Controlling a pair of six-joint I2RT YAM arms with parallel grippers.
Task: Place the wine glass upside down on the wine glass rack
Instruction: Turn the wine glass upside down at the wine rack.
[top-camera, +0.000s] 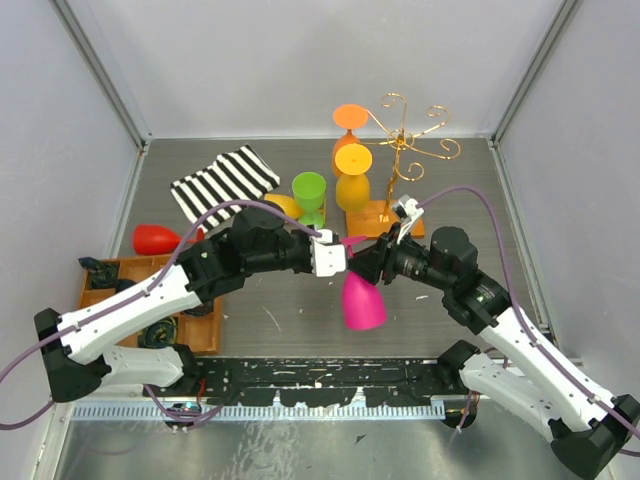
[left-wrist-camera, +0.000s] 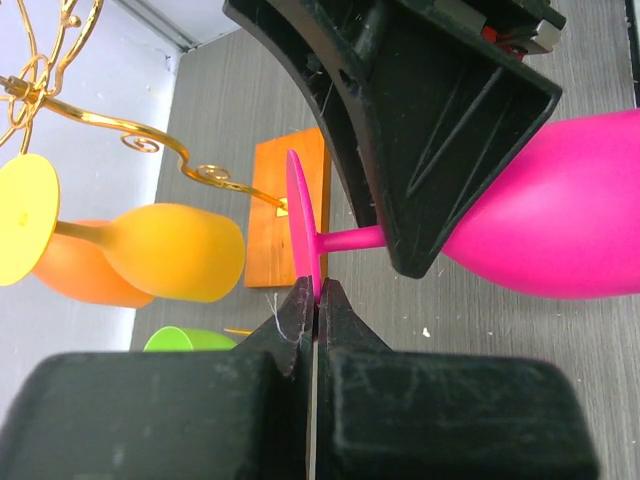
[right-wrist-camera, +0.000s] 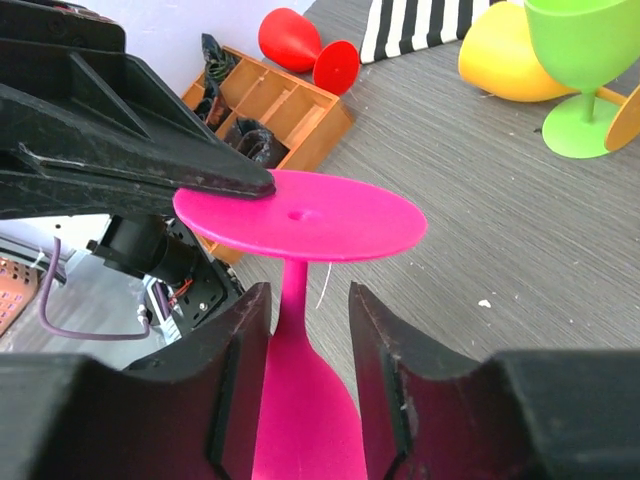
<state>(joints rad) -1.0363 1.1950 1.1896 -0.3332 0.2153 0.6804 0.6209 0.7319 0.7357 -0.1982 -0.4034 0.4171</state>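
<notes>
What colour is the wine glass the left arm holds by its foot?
The wine glass is bright pink throughout; the right wrist view shows it best.

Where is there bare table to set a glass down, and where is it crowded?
Bare: the strip between the wooden tray and the pink wine glass; between the wine glass rack and the right wall. Crowded: from the striped cloth past the green glass to the rack.
</notes>
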